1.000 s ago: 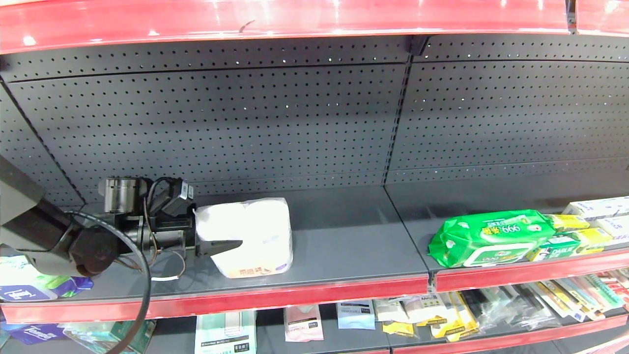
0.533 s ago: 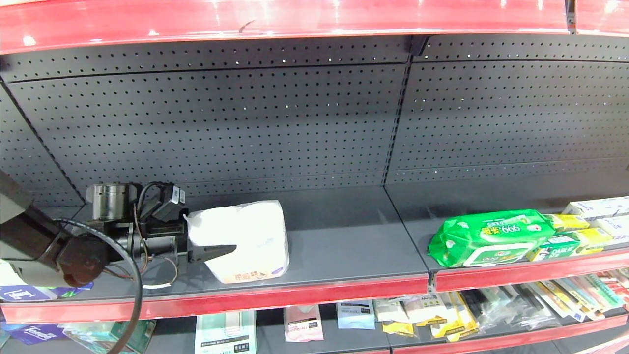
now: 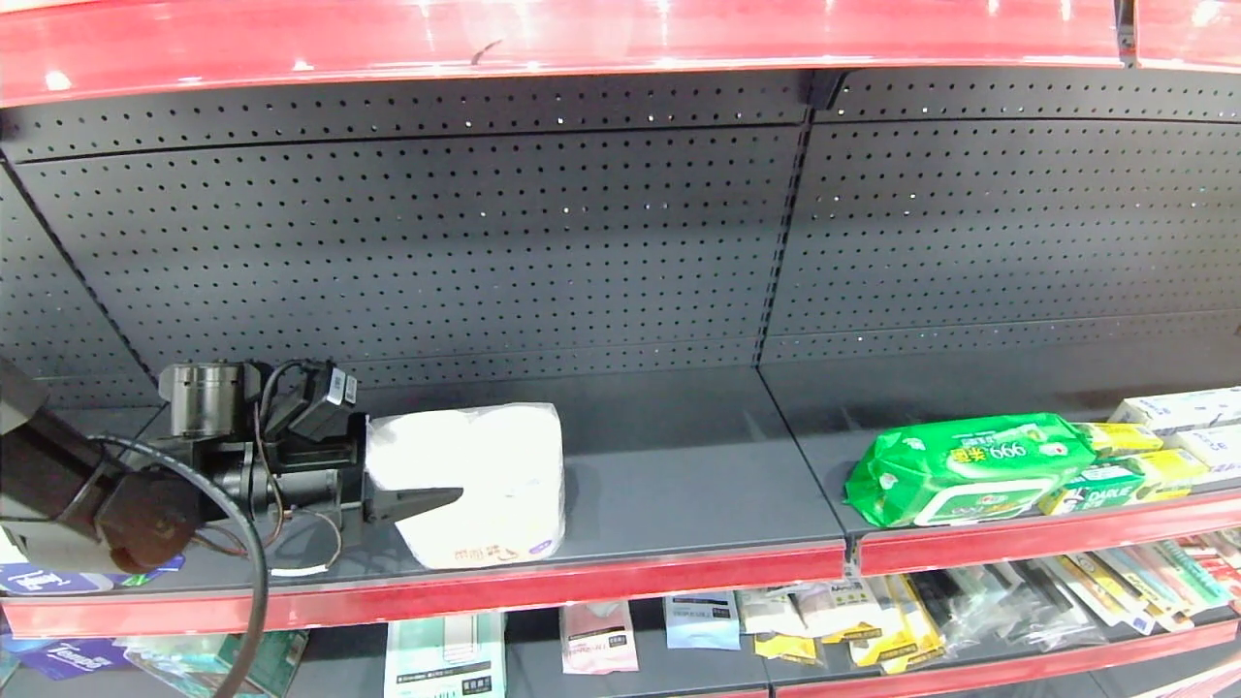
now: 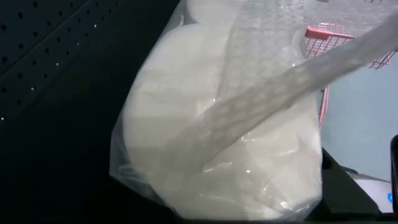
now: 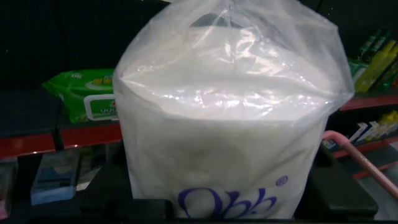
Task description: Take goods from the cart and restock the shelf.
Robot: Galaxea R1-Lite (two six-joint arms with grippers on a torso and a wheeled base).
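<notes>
- Two packs of paper rolls are in hand, one per arm, so the step is placing goods on the shelf (image 3: 679, 485), not fetching from the cart (image 4: 333, 38).
- Left claw (image 3: 441, 490) is clenched on the white roll pack (image 3: 494, 465). One dark finger lies across the pack's front face, and the other is hidden behind it.
- That pack stands upright at the left of the dark shelf board, near the red front lip. Its base looks to be on the board or just off it; I cannot tell which.
- Right claw (image 5: 230, 205) appears to be grasping a second roll pack (image 5: 230, 124), held up facing the shelving. Its fingers are mostly hidden by the wrap, so this is a judgement.
- A green wet-wipes pack (image 3: 970, 460) lies well apart on the next bay to the right, with bare board between.
- Next move, as I judge it: make sure the pack sits flat, spread the left claw, and draw it straight back without dragging the loose wrap.
- After that, the second pack should fit in the open space just beside the first.
</notes>
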